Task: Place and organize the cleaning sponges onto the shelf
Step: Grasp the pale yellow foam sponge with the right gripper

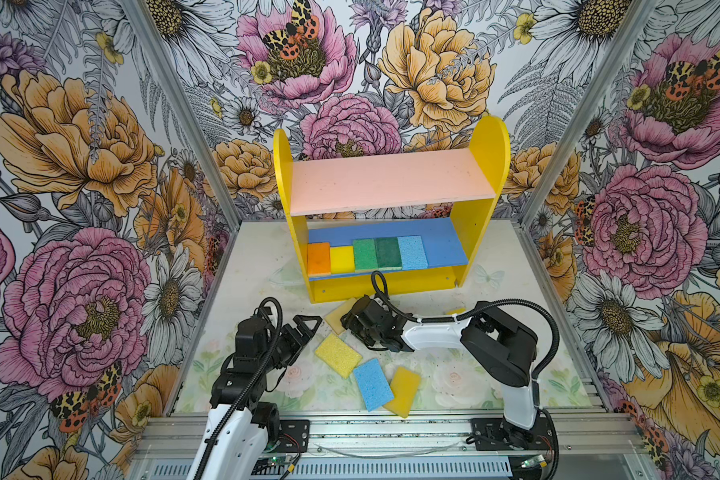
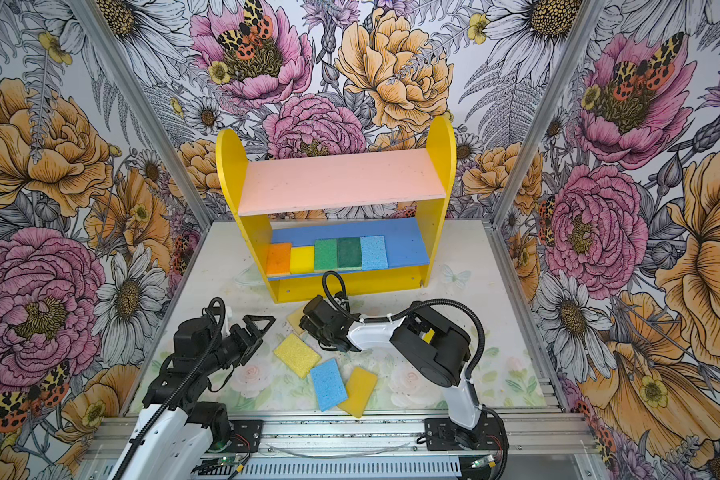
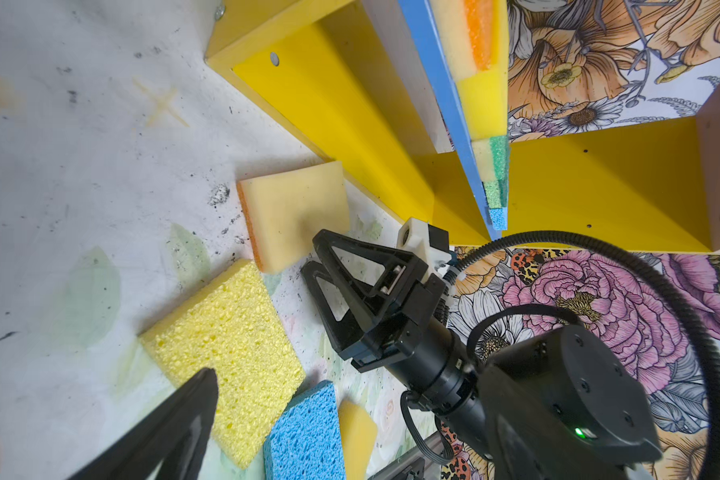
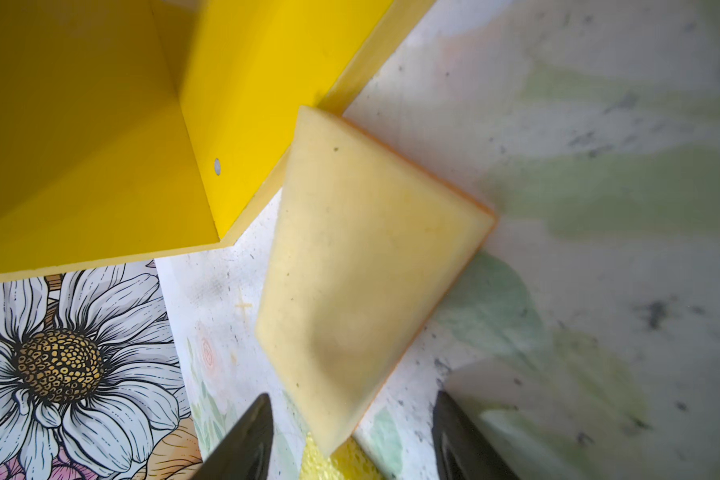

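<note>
Tabletop (image 1: 258,266): sponge (image 1: 336,318) corner at shelf (image 1: 391,287) edge

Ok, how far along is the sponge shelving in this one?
Done: five sponges sit in a row on the blue lower board of the shelf. In hand: the right gripper's open jaws straddle a pale yellow sponge by the shelf's base, not yet gripping. Remaining: that one plus the porous yellow sponge, blue sponge, golden sponge and another yellow one partly hidden behind the right arm on the table; the pink upper board is bare.

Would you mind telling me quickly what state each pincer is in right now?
Left pincer: open, empty.
Right pincer: open, at the pale yellow sponge, not gripping.
</note>
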Tool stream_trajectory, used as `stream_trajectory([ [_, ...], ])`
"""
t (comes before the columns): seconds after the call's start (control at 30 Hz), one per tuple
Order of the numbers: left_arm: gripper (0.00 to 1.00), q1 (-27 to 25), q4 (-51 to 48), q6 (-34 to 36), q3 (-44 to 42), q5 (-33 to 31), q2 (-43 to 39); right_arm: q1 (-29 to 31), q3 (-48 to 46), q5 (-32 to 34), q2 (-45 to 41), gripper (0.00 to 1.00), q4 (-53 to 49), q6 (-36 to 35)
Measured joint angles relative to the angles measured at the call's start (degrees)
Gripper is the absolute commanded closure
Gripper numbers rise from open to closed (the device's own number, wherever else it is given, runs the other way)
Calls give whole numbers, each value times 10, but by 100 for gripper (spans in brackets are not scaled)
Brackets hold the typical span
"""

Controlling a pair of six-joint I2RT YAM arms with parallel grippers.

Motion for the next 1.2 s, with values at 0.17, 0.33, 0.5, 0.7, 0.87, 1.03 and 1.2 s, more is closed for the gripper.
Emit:
stream_trajectory([
  [0.17,1,0,-11,4,3,-16,0,0,24,0,14,41,-16,0],
  [0.33,1,0,-18,5,4,-28,-4,0,29,5,17,45,-22,0],
  [0.5,1,0,-20,6,5,-30,-5,0,38,14,24,51,-32,-3],
  [0.7,1,0,-23,8,5,-30,-8,0,49,16,34,57,-35,-4],
  [0.87,1,0,-25,8,6,-30,-8,0,51,22,35,59,-40,-4],
  [1.03,1,0,-25,8,6,-30,-8,-1,60,28,40,62,-49,-3],
  [1.2,1,0,-25,8,6,-31,-8,-2,76,29,52,65,-54,0],
])
